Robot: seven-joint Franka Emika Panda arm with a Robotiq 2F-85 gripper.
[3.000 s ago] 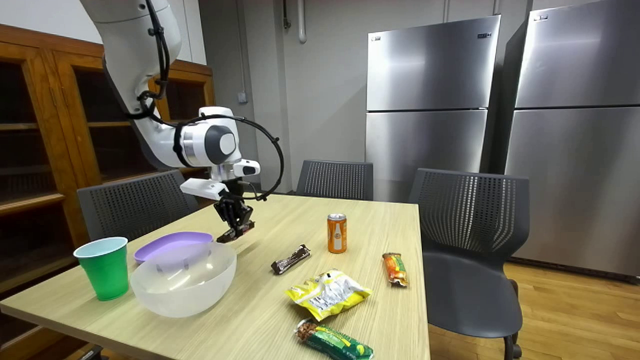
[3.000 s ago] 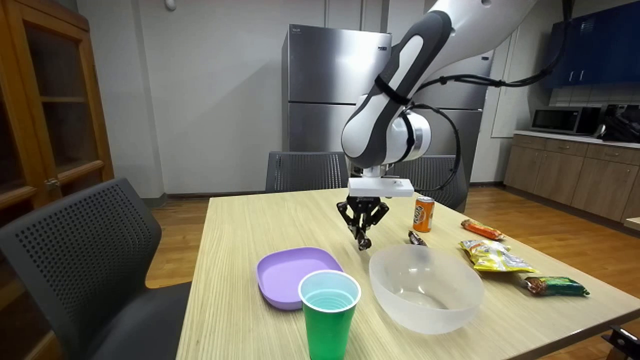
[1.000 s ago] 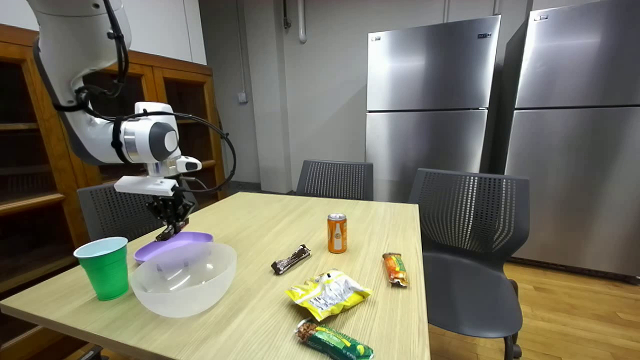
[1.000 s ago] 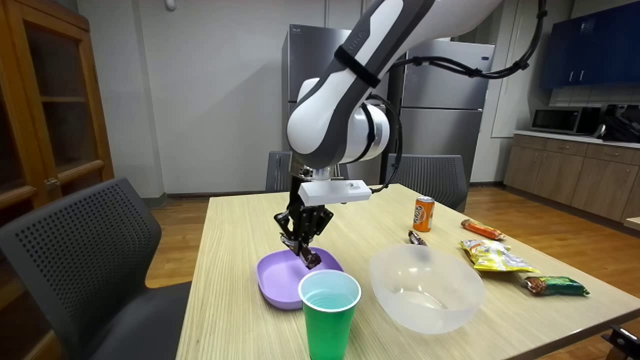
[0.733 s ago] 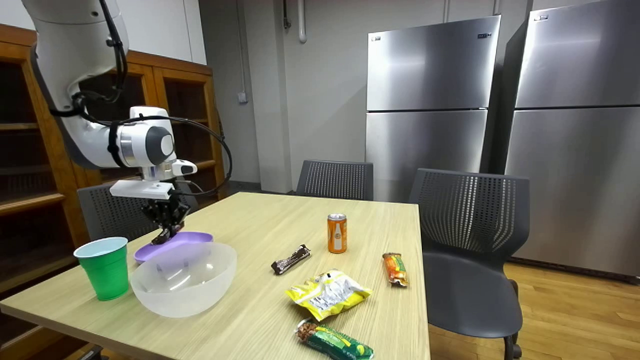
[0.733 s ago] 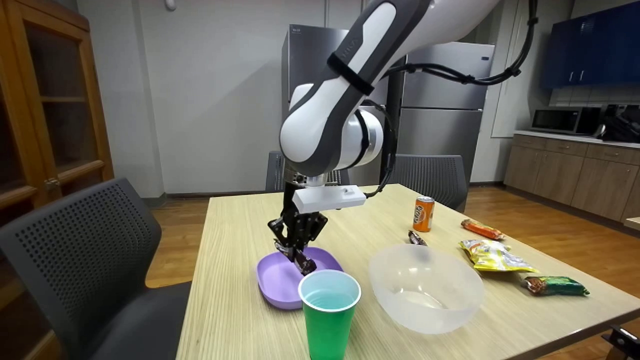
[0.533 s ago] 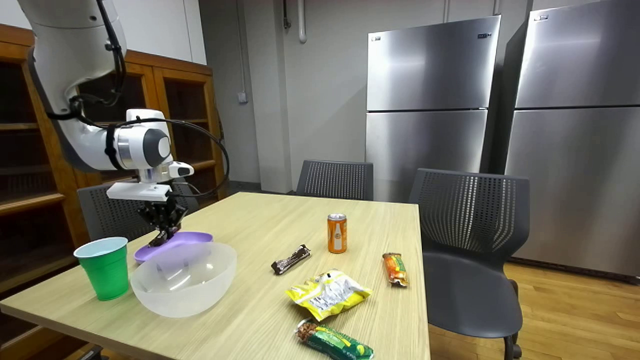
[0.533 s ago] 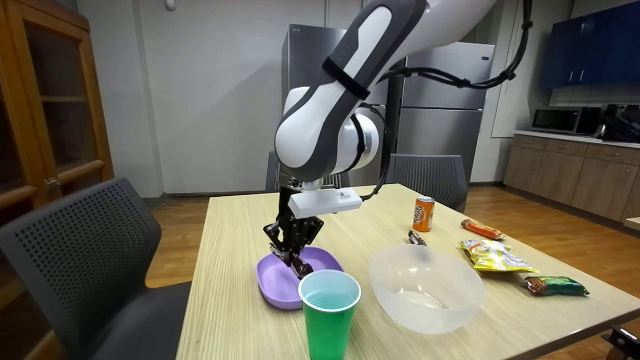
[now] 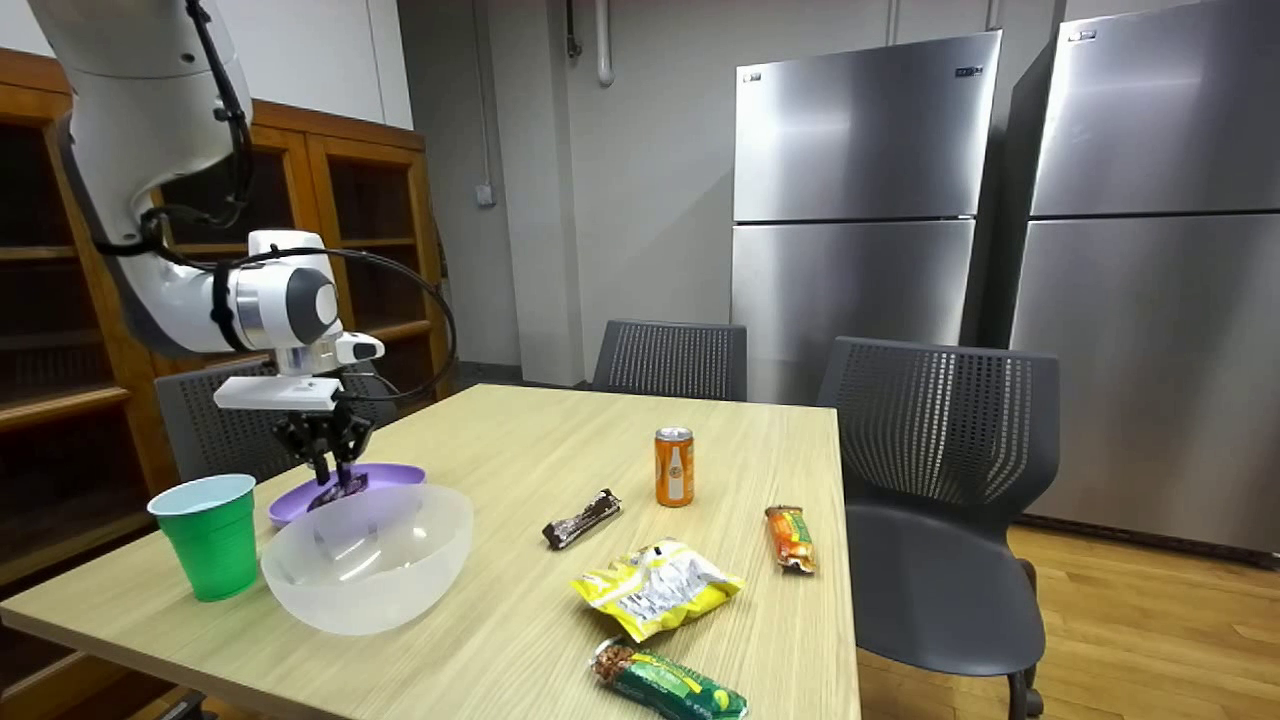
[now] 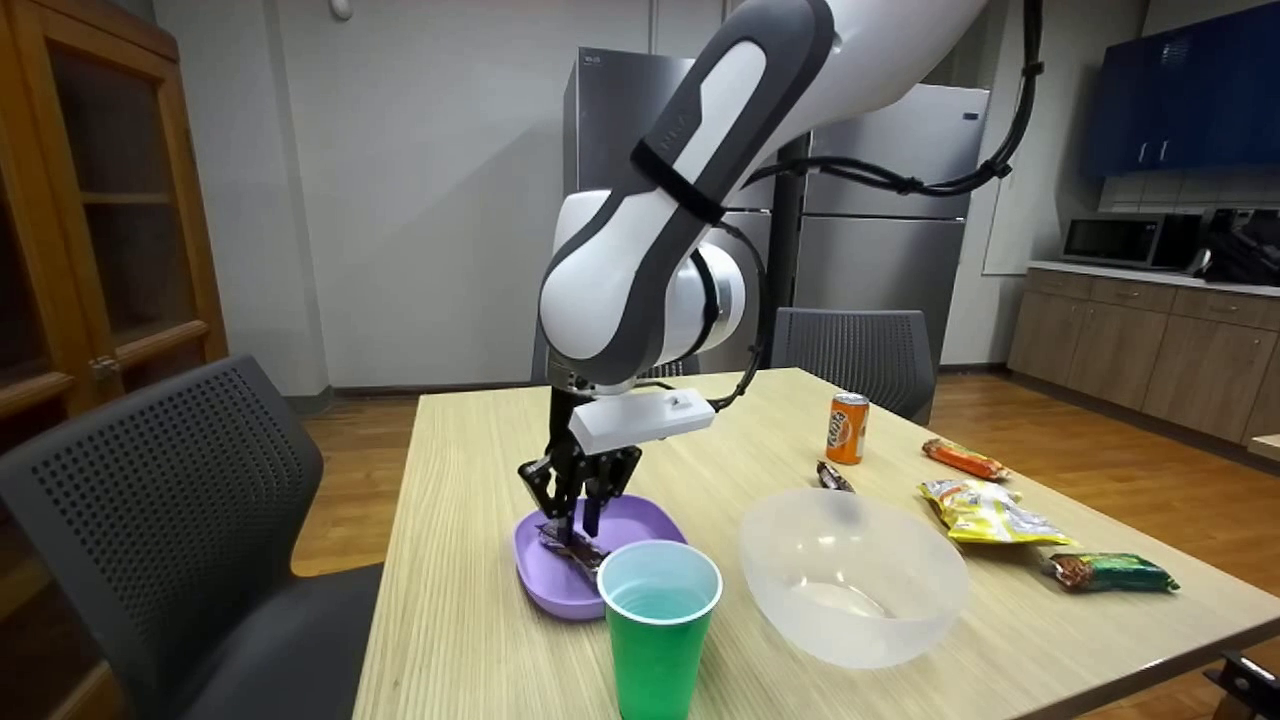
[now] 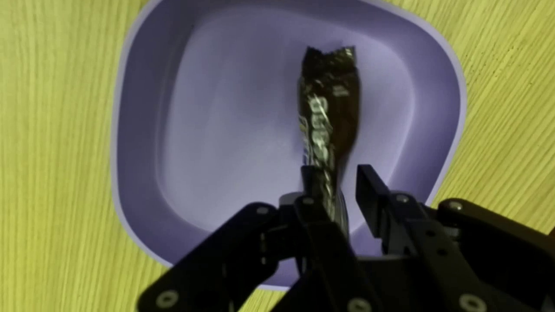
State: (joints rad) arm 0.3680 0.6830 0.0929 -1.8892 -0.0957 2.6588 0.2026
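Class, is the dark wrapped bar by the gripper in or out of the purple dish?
In: the wrist view shows the dark wrapped bar inside the rim of the purple dish, one end hidden.

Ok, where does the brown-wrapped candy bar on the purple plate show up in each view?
In an exterior view: candy bar lower left, beyond the frosted bowl.
In an exterior view: candy bar lower half, just left of the green cup.
Wrist view: candy bar right of centre, lower end partly hidden by the gripper.
Shared landmark: purple plate, beneath it.
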